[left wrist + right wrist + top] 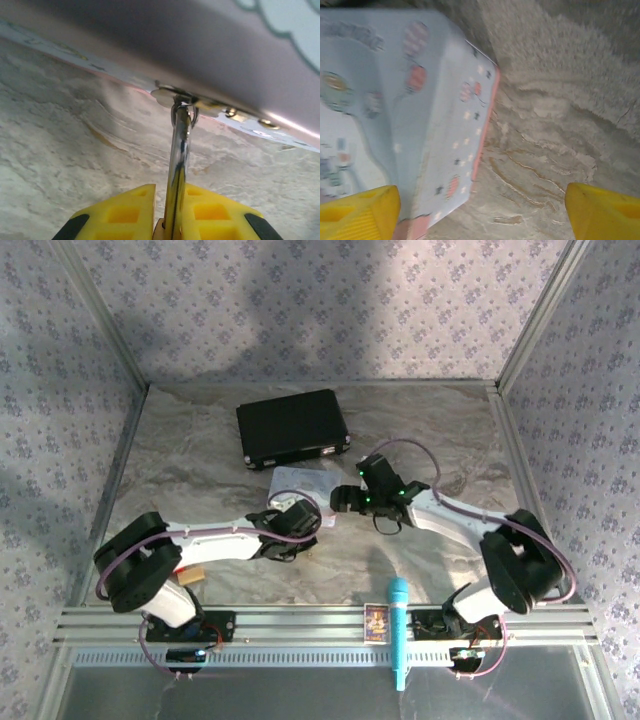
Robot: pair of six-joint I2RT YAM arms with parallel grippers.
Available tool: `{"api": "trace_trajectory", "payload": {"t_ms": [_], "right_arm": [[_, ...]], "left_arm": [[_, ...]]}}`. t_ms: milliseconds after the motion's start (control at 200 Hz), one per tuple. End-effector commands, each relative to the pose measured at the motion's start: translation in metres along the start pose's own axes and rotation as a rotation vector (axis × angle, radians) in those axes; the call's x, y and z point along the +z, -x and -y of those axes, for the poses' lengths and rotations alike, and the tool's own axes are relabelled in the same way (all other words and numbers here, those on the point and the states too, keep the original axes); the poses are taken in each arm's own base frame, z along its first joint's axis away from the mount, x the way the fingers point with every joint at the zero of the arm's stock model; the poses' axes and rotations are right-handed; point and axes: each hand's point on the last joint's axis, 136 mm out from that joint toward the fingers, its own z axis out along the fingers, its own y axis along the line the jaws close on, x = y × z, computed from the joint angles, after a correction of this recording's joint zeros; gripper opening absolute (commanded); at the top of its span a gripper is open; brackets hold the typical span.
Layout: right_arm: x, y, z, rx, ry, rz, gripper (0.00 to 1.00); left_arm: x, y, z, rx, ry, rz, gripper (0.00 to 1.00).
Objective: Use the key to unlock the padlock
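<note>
Brass padlock (pixel 176 160) hung on tin (pixel 225 45) hasp (pixel 170 95), clamped in left gripper (pixel 170 210).
We judged it small, stiff, slick; best gripped across body flats. Right gripper (pixel 480 212) fingers stood wide apart above tin.

Soft indoor light, broad shadows on back wall (pixel 300 300) – rt wrist view blurry

Polished, mirror-bright metal: shackle of the padlock (pixel 177 160). Matt yellow moulded plastic: left fingers (pixel 125 215). Smooth printed sheet, soft sheen: tin (pixel 445 125); its hasp (pixel 167 95) pale metal, dullish, though blurred. Matt, creased marbled covering on the worktop (pixel 60 150), possibly cloth.
</note>
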Motion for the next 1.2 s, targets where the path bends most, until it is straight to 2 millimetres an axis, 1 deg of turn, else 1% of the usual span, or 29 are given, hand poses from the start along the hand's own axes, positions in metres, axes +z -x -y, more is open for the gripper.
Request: {"api": "trace_trajectory", "payload": {"t_ms": [0, 70, 125, 245, 325, 365, 390, 480, 595, 675, 715, 855, 929, 1044, 1104, 1194], "right_arm": [[0.01, 0.001, -0.001, 0.01, -0.041, -0.013, 0.82], [0.019, -0.003, 0.002, 0.016, -0.054, -0.035, 0.8], [0.025, -0.006, 0.002, 0.024, -0.052, -0.046, 0.8], [0.035, -0.014, 0.004, 0.042, -0.044, -0.071, 0.79], [0.038, -0.017, 0.005, 0.046, -0.046, -0.078, 0.79], [0.038, -0.017, 0.005, 0.043, -0.047, -0.079, 0.79], [0.038, -0.017, 0.006, 0.044, -0.049, -0.077, 0.79], [0.038, -0.018, 0.007, 0.043, -0.056, -0.075, 0.79], [0.04, -0.019, 0.009, 0.051, -0.054, -0.077, 0.79], [0.043, -0.022, 0.011, 0.054, -0.057, -0.082, 0.79], [0.044, -0.022, 0.012, 0.056, -0.058, -0.083, 0.79], [0.048, -0.025, 0.013, 0.066, -0.055, -0.092, 0.79], [0.049, -0.025, 0.013, 0.069, -0.055, -0.095, 0.79], [0.049, -0.024, 0.013, 0.07, -0.053, -0.091, 0.79], [0.049, -0.025, 0.013, 0.071, -0.052, -0.092, 0.79], [0.049, -0.025, 0.015, 0.076, -0.052, -0.09, 0.79]], "left_arm": [[0.0, 0.003, -0.033, 0.151, 0.195, -0.001, 0.11], [0.001, 0.005, -0.041, 0.198, 0.26, -0.001, 0.15], [0.004, 0.006, -0.047, 0.232, 0.306, 0.004, 0.2], [0.007, 0.007, -0.055, 0.314, 0.422, 0.016, 0.22], [0.004, 0.008, -0.054, 0.361, 0.484, 0.052, 0.22], [0.003, 0.008, -0.049, 0.379, 0.493, 0.07, 0.23], [0.001, 0.008, -0.053, 0.397, 0.522, 0.068, 0.24], [-0.001, 0.006, -0.049, 0.429, 0.548, 0.077, 0.25], [-0.008, 0.008, -0.046, 0.474, 0.585, 0.106, 0.29], [-0.014, 0.011, -0.043, 0.502, 0.609, 0.136, 0.36], [-0.016, 0.009, -0.041, 0.511, 0.61, 0.135, 0.37], [-0.019, 0.003, -0.029, 0.528, 0.583, 0.139, 0.38], [-0.02, 0.001, -0.027, 0.531, 0.586, 0.139, 0.37], [-0.018, -0.002, -0.028, 0.543, 0.594, 0.135, 0.3], [-0.019, -0.004, -0.029, 0.552, 0.609, 0.13, 0.29], [-0.025, 0.004, -0.03, 0.589, 0.667, 0.173, 0.26]]}}
